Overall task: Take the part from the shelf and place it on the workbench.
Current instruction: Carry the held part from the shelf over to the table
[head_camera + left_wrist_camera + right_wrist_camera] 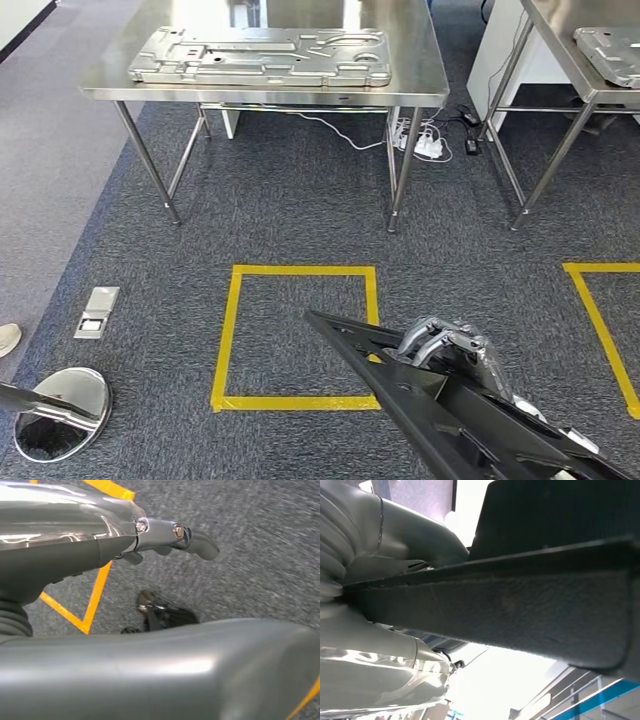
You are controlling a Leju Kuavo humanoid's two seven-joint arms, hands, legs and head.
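Note:
My right hand (445,345) grips a long black part (423,410) that juts up and to the left from the lower right of the head view. In the right wrist view the black part (508,605) lies clamped between the thumb and the fingers. The steel workbench (423,85) stands ahead across the carpet, with a stamped grey metal panel (260,55) lying on it. My left hand (113,535) hangs over the carpet with its fingers stretched out and nothing in it.
A yellow taped square (298,402) marks the carpet just ahead, and part of another (600,320) lies to the right. A second steel table (581,70) stands at the far right. Cables and a power strip (426,145) lie under the workbench. A floor socket plate (96,310) sits at the left.

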